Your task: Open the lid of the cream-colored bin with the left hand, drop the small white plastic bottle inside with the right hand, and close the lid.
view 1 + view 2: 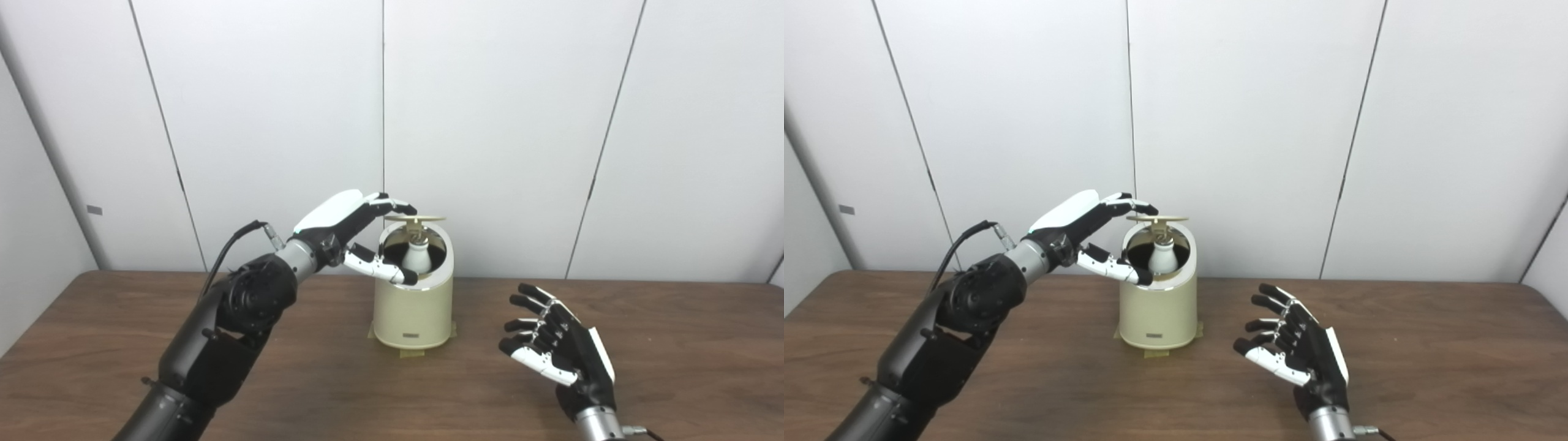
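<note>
The cream-colored bin [414, 312] stands on the wooden table [122, 343] near its back edge. Its lid [415, 218] is raised and seen edge-on above the opening. The small white plastic bottle [418, 256] is inside the bin, its top showing through the opening. My left hand [361, 229] is at the bin's upper left, fingers resting on the lid's left edge, thumb at the front rim. My right hand [554, 343] is open and empty, hovering over the table to the right of the bin.
Tan tape patches [411, 353] show at the bin's base. White wall panels [490, 122] stand close behind the table. A black cable [229, 248] runs along my left forearm.
</note>
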`<action>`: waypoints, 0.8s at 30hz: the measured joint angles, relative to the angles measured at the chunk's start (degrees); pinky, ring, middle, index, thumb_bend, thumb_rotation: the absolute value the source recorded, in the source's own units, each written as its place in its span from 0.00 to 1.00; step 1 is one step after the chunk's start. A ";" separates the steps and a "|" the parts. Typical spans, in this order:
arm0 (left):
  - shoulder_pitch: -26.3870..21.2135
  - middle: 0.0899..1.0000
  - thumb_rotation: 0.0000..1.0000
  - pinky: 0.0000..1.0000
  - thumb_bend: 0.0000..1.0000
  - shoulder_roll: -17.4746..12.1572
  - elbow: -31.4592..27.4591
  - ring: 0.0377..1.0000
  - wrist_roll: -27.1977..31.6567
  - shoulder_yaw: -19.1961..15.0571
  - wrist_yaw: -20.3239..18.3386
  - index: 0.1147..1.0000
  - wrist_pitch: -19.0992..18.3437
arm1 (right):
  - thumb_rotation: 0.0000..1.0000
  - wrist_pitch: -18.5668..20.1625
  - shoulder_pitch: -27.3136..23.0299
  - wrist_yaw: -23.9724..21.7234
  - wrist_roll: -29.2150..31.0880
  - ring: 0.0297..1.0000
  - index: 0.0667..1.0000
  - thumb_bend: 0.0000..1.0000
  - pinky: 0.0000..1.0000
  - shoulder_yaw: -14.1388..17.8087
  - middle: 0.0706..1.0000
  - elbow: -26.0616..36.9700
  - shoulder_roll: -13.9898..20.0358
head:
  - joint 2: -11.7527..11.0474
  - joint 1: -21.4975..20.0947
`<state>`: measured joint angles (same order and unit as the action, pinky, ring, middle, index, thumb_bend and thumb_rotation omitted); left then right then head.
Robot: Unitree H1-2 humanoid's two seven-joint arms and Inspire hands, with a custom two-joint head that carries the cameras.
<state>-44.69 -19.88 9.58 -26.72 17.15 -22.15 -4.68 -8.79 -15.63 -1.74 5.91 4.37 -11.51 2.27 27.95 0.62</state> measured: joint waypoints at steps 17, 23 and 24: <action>1.82 0.85 0.44 1.00 1.00 -0.50 -2.11 1.00 -2.85 1.39 -1.02 0.82 1.38 | 0.20 1.46 0.02 0.01 0.38 0.55 0.73 0.75 0.43 -0.08 0.71 1.39 -0.50 | 0.70 -0.26; 1.94 0.86 0.43 1.00 1.00 -0.52 -2.28 1.00 -3.66 1.51 -1.26 0.82 1.66 | 0.18 1.72 0.02 -0.07 0.97 0.55 0.72 0.74 0.42 -0.12 0.71 1.71 -0.80 | 1.06 -0.44; 1.94 0.86 0.42 1.00 1.00 -0.55 -2.29 1.00 -3.73 1.55 -1.28 0.82 1.73 | 0.18 1.74 0.02 -0.07 0.94 0.55 0.72 0.74 0.42 -0.16 0.71 1.89 -0.82 | 1.23 -0.53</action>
<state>-42.75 -20.43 7.29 -30.46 18.70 -23.43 -2.95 -7.06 -15.61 -1.81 6.86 4.21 -9.62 1.45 29.18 0.09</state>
